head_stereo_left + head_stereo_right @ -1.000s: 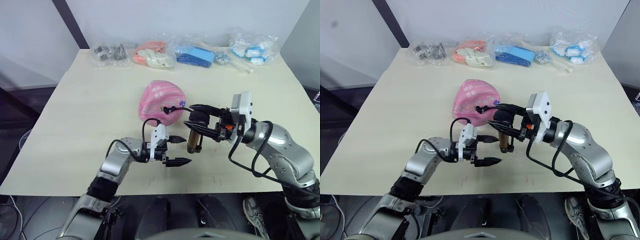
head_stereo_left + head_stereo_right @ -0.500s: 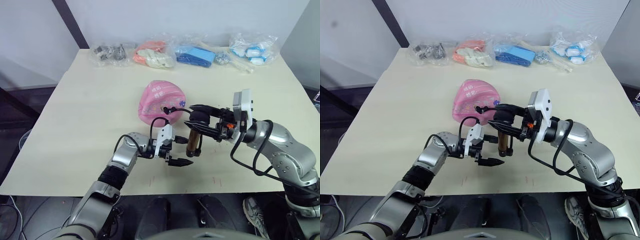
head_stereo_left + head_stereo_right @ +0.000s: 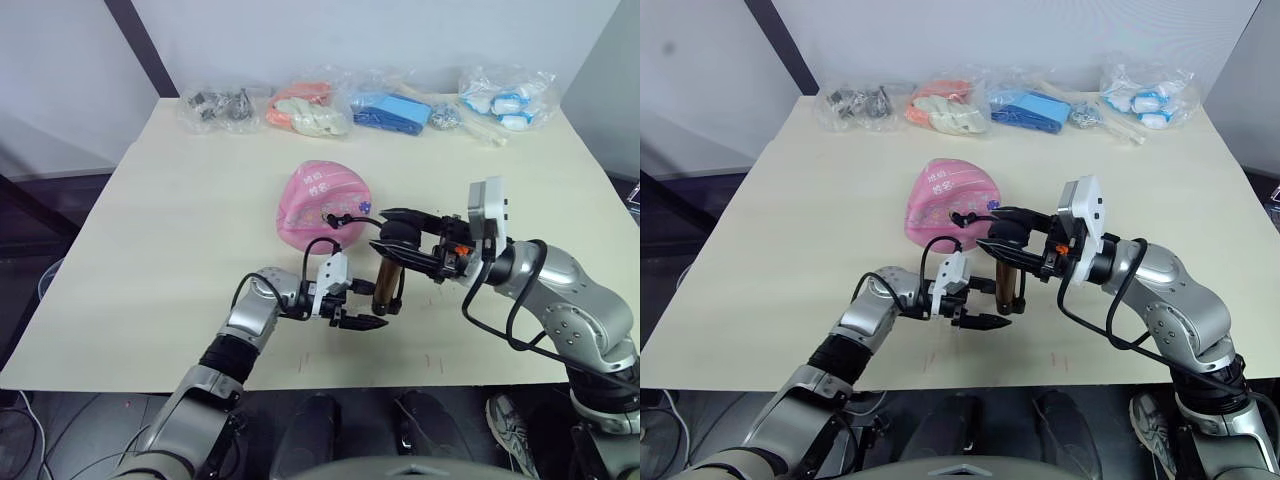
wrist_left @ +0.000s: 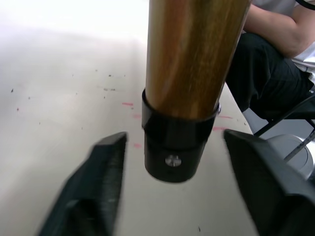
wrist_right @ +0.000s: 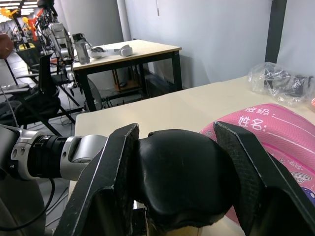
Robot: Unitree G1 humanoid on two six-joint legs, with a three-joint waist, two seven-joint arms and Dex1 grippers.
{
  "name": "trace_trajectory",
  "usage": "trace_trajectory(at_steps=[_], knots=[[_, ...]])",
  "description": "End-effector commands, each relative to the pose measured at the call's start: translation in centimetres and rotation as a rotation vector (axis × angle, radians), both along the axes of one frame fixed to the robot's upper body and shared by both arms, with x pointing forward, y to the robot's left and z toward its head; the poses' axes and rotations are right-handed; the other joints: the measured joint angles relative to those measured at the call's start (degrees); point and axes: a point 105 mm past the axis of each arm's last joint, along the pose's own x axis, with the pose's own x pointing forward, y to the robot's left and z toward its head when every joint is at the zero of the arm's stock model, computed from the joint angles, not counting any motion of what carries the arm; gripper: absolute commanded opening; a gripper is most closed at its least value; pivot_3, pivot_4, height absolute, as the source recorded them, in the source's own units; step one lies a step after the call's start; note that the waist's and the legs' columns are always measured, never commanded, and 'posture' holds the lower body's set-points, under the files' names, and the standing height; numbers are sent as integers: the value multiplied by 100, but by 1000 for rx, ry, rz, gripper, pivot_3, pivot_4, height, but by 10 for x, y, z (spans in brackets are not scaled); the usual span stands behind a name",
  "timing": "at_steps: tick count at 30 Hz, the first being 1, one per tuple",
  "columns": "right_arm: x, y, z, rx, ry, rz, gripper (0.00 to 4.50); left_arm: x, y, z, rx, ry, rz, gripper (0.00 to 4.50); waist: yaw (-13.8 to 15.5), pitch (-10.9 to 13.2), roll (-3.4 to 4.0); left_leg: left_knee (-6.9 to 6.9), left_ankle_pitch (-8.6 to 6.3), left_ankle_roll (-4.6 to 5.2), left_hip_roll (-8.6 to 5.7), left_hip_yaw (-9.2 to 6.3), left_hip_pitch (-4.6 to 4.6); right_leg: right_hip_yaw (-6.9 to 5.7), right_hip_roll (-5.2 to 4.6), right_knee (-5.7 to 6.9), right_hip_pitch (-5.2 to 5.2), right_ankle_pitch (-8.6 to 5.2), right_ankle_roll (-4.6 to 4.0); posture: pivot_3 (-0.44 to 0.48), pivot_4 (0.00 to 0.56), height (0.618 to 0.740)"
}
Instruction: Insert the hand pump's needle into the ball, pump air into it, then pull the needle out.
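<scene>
At table centre, the right gripper (image 3: 400, 236) is clenched on the black T-handle of the hand pump (image 3: 386, 280), holding the gold-bronze cylinder upright above the table (image 3: 170, 230); the left gripper (image 3: 360, 305) has its fingers spread to either side of the pump's black lower cap, closing on it. The ball (image 3: 323, 204), a saggy pink dome, lies at about 11 o'clock from the pump, the thin black hose arcing to its near side; the needle is too small to make out. The metal barrel looks rigid, light and likely slippery, so the lower cap seems the surer hold; the ball looks soft and apt to give under a push.
</scene>
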Motion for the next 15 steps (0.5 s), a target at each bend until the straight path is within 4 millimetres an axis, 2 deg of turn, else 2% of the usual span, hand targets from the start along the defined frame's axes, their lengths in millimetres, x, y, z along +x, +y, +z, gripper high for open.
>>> trace_trajectory(at_steps=[1,2,3,4,11,15], knots=[[-6,1,17,30,-65,15,1929,2,0,7,-27,-32,8,1934,1,0,0,0,0,0,0,0,0,0,0,0,0,0,0,0,150,740],[-6,1,18,31,-65,15,1929,2,-1,7,-28,-33,8,1613,1,0,0,0,0,0,0,0,0,0,0,0,0,0,0,0,150,740],[-6,1,18,33,-65,15,1929,1,-1,6,-26,-34,4,1613,2,0,0,0,0,0,0,0,0,0,0,1,0,0,0,0,150,740],[-6,2,19,38,-63,14,1929,1,-2,5,-21,-35,-1,1178,0,0,0,0,0,0,0,0,0,0,0,1,0,0,0,0,150,740],[-6,-1,22,33,-71,4,1929,2,-2,1,-13,-39,5,1112,2,0,0,1,0,0,0,1,0,0,0,0,0,0,0,0,150,740],[-9,-7,12,-12,-86,6,1929,9,-9,-5,-3,-63,51,1112,14,0,-1,1,0,0,-1,0,-1,0,-1,0,0,0,0,0,150,740]])
